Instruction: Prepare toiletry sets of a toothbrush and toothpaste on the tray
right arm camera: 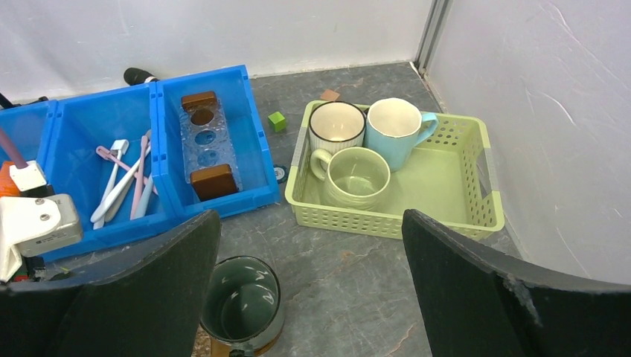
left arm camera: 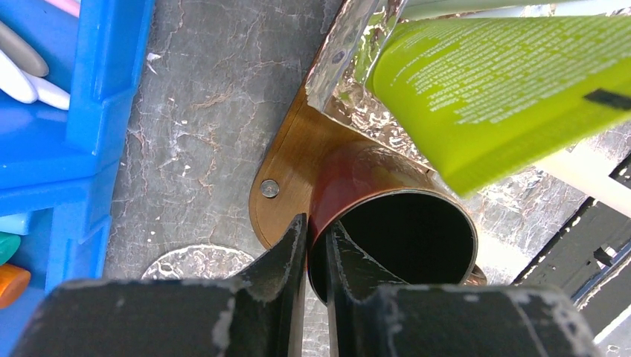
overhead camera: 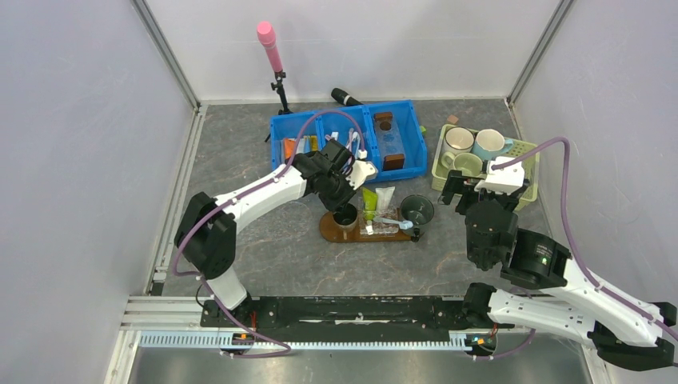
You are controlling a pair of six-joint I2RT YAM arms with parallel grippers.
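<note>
The dark brown oval tray lies mid-table. On it lie a bright green toothpaste tube, a white tube and a light blue toothbrush in and on a clear plastic holder. My left gripper is shut on the rim of a dark brown cup at the tray's left end, one finger outside and one inside. The green tube lies just beyond the cup. My right gripper is open and empty, right of the tray.
A dark green cup stands at the tray's right end. The blue bin behind holds pink and white toothbrushes, orange tubes and a clear holder. A pale green basket with three mugs stands right. A pink-topped stand is at the back.
</note>
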